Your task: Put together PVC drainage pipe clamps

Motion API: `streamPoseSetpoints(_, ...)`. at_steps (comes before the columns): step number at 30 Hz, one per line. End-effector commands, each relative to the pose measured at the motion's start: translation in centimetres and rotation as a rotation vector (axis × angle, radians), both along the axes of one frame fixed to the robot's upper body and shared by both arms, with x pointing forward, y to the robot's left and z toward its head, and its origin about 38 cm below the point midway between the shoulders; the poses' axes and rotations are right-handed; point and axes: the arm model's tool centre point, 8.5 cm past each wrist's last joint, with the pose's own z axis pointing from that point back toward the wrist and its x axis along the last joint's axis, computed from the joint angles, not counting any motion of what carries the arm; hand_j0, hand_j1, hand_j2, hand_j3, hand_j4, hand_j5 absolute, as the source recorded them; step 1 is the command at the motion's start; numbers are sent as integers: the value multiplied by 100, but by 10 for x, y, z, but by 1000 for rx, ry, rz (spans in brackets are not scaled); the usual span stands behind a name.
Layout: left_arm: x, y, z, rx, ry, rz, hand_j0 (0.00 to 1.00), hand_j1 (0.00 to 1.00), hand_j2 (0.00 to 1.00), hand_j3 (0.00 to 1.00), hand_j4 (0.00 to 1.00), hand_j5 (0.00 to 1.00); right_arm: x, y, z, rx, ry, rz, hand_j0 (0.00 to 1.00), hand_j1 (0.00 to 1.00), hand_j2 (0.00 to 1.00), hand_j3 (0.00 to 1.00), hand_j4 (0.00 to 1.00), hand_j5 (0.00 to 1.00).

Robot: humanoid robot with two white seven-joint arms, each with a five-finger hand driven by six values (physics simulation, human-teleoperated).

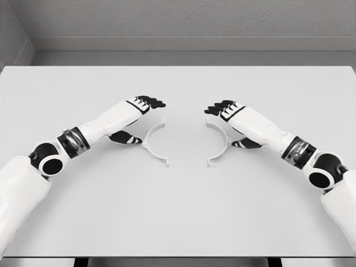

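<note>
Just two clamp halves (pixel 157 142), two hands (pixel 146 103).

Table (pixel 178 211) open from 4 through 8 o'clock; two half clamps (pixel 157 143) (pixel 219 143) lie at centre, gap between them free, hands (pixel 146 103) (pixel 223 108) crowding their outer sides

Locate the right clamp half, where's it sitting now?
Head view: the right clamp half lies flat on the white table, right of centre, just under and beside the right hand, facing the left clamp half across a gap.
</note>
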Motion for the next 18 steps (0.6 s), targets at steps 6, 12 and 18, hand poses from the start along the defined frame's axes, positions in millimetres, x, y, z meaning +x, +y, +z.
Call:
streamPoseSetpoints(6, 0, -6, 1, -17, -3, -6, 100, 100, 100, 100, 100, 100, 3, 3, 2, 5, -1, 5, 100, 100, 100, 100, 100, 100)
streamPoseSetpoints(12, 0, -10, 1, -21, -4, -11, 100, 100, 100, 100, 100, 100, 9, -3, 0, 1, 6, -13, 100, 100, 100, 100, 100, 100)
streamPoseSetpoints(18, -1, -16, 0, -29, -3, -18, 100, 100, 100, 100, 100, 100, 11, -1, -3, -5, 11, -16, 100, 100, 100, 100, 100, 100)
